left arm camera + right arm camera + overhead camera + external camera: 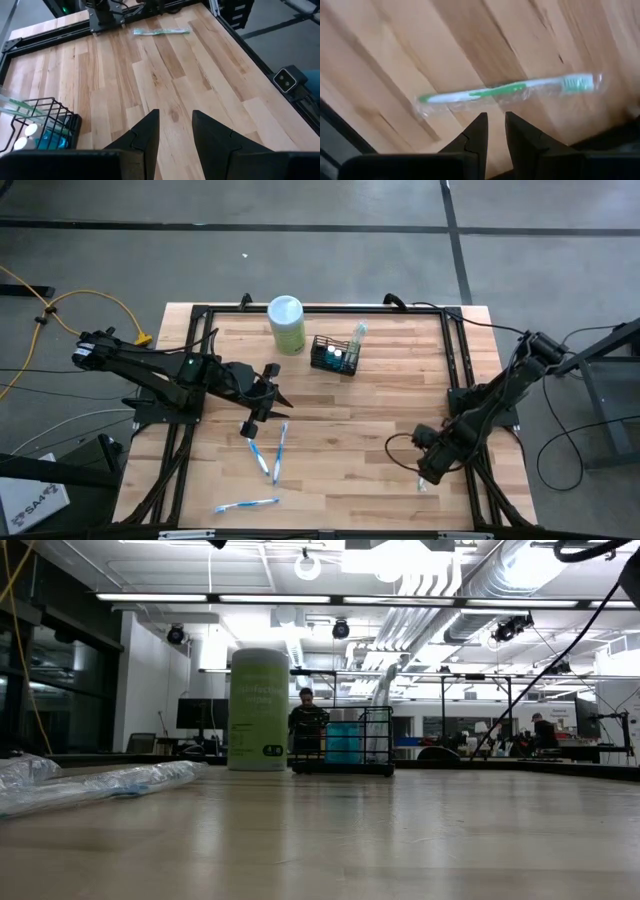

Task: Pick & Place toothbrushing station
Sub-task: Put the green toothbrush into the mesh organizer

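Note:
The black wire-mesh basket (pixel 335 356) stands on the table's far middle, with a wrapped green toothbrush (pixel 357 338) standing in it; it also shows in the low view (pixel 342 743) and the left wrist view (pixel 42 125). My left gripper (pixel 272 392) is open and empty, above the table left of centre, near side of the basket. My right gripper (pixel 495 125) hovers at the near right over a wrapped green toothbrush (pixel 506 91) that lies flat on the wood; its fingers stand a narrow gap apart and touch nothing.
A pale green canister (pixel 286 324) with a white lid stands left of the basket. Two wrapped blue toothbrushes (pixel 268 452) lie near the table's middle and one (pixel 245 504) at the near edge. A black frame (pixel 452 350) rims the table.

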Robot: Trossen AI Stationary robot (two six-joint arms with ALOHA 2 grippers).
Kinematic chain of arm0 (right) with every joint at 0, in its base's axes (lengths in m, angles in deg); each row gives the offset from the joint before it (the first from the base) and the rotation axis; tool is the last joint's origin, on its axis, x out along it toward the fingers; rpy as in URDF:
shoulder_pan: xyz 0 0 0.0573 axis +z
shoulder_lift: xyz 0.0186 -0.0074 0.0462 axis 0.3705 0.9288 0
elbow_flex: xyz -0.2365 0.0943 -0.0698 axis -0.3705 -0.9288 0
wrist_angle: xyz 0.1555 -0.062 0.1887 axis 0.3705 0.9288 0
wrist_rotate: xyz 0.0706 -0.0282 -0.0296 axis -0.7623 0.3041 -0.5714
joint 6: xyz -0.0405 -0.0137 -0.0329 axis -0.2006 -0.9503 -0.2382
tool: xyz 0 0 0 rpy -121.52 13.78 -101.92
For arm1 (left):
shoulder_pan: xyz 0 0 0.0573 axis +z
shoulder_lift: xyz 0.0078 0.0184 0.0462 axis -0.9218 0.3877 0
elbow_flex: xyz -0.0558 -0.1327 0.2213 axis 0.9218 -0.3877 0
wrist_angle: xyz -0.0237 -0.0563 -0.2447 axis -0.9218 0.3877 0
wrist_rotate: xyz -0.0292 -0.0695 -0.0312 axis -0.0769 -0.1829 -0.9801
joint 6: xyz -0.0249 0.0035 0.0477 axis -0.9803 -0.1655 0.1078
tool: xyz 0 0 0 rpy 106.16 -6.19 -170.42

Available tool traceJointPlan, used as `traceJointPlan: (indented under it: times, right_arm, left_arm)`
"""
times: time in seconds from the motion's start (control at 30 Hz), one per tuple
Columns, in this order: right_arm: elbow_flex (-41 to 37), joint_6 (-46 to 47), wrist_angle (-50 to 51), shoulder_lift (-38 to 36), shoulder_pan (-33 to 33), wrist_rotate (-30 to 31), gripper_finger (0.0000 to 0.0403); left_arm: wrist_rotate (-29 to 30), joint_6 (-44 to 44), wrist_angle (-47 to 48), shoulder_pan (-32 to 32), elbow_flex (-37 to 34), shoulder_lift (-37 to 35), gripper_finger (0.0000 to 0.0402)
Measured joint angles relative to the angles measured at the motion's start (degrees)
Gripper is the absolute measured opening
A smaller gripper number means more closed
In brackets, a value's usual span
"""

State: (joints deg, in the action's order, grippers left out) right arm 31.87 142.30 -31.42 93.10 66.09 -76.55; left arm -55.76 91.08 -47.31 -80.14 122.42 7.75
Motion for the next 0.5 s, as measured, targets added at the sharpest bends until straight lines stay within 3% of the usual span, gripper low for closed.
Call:
traceJointPlan:
  times: [0.37, 0.5]
  right_arm:
    - [0.0, -29.06, 0.83, 9.87, 0.02, -1.46, 0.006]
    - [0.0, -35.5, 2.75, 12.81, 0.03, -2.69, 0.0072]
  left_arm:
    - [0.0, -5.37, -7.37, 0.0, 0.02, 0.0, 0.011]
    - [0.0, -8.64, -9.74, 0.0, 0.02, 0.0, 0.011]
